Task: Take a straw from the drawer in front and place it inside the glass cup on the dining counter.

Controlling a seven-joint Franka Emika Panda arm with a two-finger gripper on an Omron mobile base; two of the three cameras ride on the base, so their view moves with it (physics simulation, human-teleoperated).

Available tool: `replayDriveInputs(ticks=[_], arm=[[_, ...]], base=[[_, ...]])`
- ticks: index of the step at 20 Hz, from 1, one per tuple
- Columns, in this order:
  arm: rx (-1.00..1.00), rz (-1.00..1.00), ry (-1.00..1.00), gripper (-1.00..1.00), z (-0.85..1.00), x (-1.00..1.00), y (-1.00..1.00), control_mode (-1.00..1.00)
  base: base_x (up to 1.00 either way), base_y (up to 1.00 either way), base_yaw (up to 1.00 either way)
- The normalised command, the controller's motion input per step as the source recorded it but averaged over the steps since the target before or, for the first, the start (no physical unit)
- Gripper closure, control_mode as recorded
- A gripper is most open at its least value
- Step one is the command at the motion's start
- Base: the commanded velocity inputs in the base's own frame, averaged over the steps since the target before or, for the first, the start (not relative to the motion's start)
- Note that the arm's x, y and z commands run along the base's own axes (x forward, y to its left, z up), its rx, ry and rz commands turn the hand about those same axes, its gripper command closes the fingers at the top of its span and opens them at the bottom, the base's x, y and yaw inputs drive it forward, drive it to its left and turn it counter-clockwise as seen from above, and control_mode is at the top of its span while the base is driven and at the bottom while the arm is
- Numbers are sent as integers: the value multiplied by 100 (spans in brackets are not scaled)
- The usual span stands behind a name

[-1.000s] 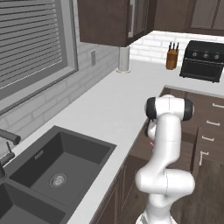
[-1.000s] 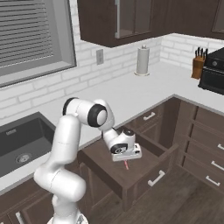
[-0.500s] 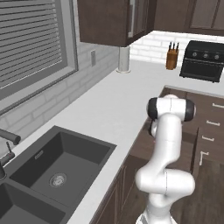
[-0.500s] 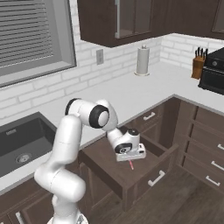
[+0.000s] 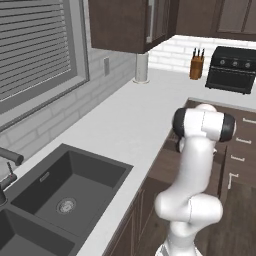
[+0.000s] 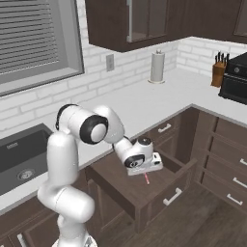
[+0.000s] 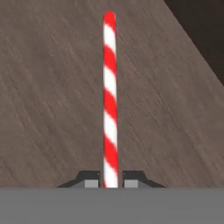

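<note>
While the hand point(image 7: 111, 180) grips it, straw point(image 7: 109, 100) between fingertips, above drawer point(image 7: 48, 96) floor.

Jaws now shut on the straw point(image 7: 110, 100)

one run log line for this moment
phase: grasp | gripper: shut on straw | straw: inside open drawer | glass cup: not reached

A dark double sink point(image 5: 65, 195) is set into the white table point(image 5: 125, 120) under a window with blinds point(image 5: 35, 45). At the far corner a paper towel roll point(image 6: 157, 66) stands upright, with a knife block point(image 5: 197, 66) just beside a black oven point(image 5: 235, 69).
</note>
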Motion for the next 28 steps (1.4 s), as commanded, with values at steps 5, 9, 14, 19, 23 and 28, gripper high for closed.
replayDriveInputs(ticks=[5,9,14,19,23,28], arm=[[-8,0,0,100,100,-52,0,-100],[-2,0,0,100,100,-45,0,-100],[0,0,10,100,100,-23,-7,-100],[4,0,18,100,100,-14,-12,-100],[8,0,20,100,100,-11,-12,-100],[7,0,8,100,100,-35,-11,-100]], base=[[0,0,0],[0,0,0],[0,0,0],[0,0,0],[0,0,0],[0,0,0]])
